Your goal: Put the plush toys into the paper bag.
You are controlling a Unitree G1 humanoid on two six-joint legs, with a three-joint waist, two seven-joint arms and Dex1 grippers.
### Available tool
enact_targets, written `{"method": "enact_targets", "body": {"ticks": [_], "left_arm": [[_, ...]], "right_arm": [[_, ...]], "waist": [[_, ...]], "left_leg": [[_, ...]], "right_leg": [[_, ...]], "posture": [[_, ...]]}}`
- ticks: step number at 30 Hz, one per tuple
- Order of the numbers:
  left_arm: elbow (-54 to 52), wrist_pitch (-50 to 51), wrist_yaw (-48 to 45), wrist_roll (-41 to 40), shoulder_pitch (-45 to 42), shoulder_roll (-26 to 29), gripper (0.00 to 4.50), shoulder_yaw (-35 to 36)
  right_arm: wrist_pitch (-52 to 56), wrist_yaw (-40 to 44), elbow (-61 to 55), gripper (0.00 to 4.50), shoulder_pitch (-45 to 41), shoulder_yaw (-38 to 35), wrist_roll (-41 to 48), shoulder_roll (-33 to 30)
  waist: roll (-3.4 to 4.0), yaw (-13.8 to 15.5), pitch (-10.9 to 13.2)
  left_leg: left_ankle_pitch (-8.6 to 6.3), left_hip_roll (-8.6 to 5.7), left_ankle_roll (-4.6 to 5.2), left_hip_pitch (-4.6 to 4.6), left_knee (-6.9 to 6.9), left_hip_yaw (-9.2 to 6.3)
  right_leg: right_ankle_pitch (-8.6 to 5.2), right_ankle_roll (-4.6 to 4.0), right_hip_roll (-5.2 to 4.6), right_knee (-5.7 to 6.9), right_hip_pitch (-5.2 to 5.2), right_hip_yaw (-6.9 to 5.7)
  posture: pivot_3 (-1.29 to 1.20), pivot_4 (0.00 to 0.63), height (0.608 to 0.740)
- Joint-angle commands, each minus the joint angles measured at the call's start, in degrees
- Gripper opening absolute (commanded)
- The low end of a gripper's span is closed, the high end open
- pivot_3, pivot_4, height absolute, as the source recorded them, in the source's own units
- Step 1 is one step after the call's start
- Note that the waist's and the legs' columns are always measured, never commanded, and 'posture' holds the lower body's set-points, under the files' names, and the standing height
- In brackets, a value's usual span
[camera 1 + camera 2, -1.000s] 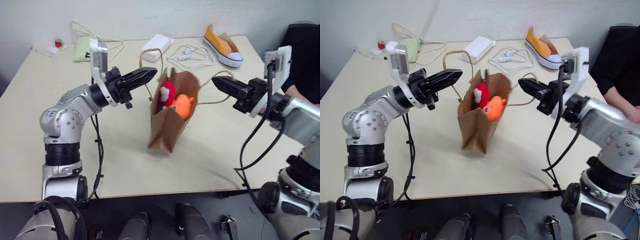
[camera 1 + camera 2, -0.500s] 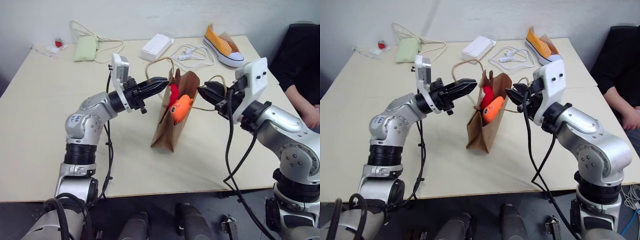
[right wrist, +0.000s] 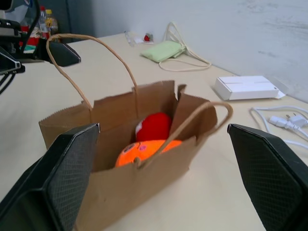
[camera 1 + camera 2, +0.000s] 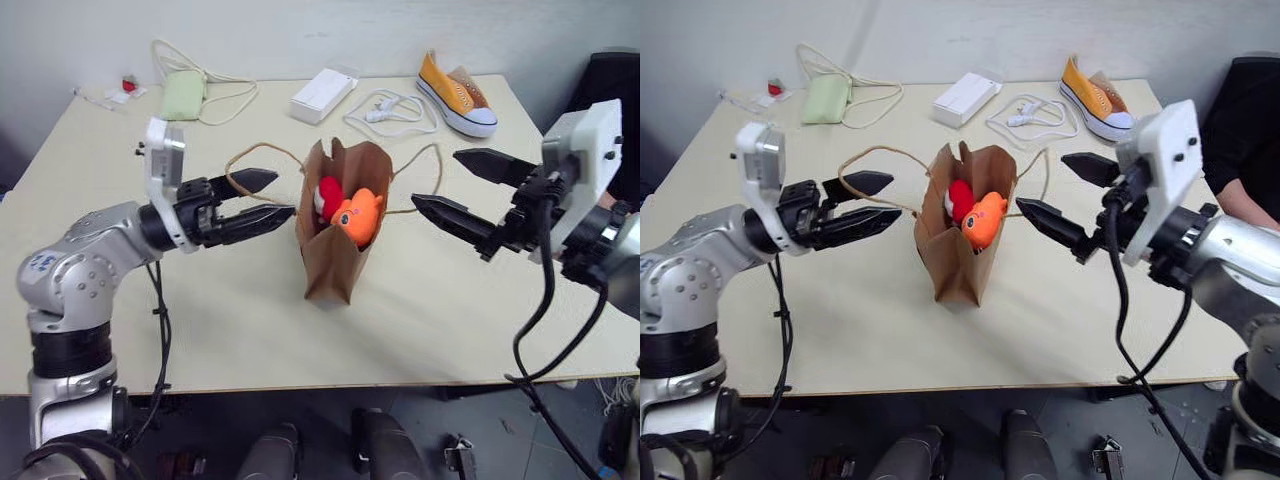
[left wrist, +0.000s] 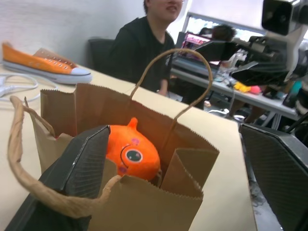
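The paper bag (image 4: 335, 235) stands upright on the counter (image 4: 180, 310), mouth open. Both plush toys, the red-and-white Santa (image 4: 328, 195) and the orange creature (image 4: 358, 215), sit inside it. The left hand (image 4: 265, 198) and the right hand (image 4: 448, 185) flank the bag, each with fingers spread wide, holding nothing.

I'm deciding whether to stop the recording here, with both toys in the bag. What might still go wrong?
1. The paper bag stands upright with nothing gripping it; both open end effectors sit close beside it, so a stray sweep might tip it.
2. A loop handle lies between the fingers of the left end effector; pulling away may snag it and drag the bag.
3. The orange plush and red Santa ride high at the mouth, so a tip would likely spill them.
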Motion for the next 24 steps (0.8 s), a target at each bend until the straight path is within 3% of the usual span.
{"method": "enact_targets", "body": {"ticks": [1, 7, 15, 24], "left_arm": [[-2.19, 0.13, 3.31, -3.83, -0.40, -0.32, 4.47, 3.82], [2.64, -3.88, 4.98, 2.02, -4.53, -3.96, 4.47, -3.07], [10.17, -6.58, -3.47, 3.47, -5.25, -2.55, 4.47, -4.88], [10.03, -21.31, -8.61, 14.10, -1.83, -2.95, 4.47, -8.86]], "right_arm": [[-0.71, -3.56, 2.59, 4.34, 1.06, -6.79, 7.66, -1.87], [-4.25, -2.51, 2.25, 4.34, 3.37, -1.73, 5.92, -2.90], [-7.86, -1.57, 3.37, 4.34, 3.03, 3.10, 4.09, -2.75], [-9.71, -0.42, 4.69, 4.34, 2.33, 6.63, 3.04, -2.42]], "waist": [[-0.01, 0.35, 0.01], [-0.02, 1.40, 0.01], [-0.02, 0.95, 0.01], [-0.03, 1.31, 0.02]], "left_leg": [[0.00, 0.00, 0.00, 0.07, 0.01, -0.01], [-0.02, -0.02, 0.08, 0.38, 0.04, -0.08], [-0.03, 0.08, 0.08, 0.31, -0.05, -0.06], [-0.04, 0.06, 0.10, 0.22, -0.01, -0.15]], "right_leg": [[0.00, 0.00, 0.00, -0.05, 0.12, -0.01], [0.07, 0.06, 0.00, -0.33, 0.59, -0.07], [0.07, 0.06, 0.07, -0.46, 0.49, -0.12], [0.09, 0.04, 0.04, -0.58, 0.52, -0.21]], "posture": [[0.00, 0.150, 0.740], [0.00, 0.150, 0.740], [0.00, 0.150, 0.740], [0.00, 0.150, 0.740]]}}
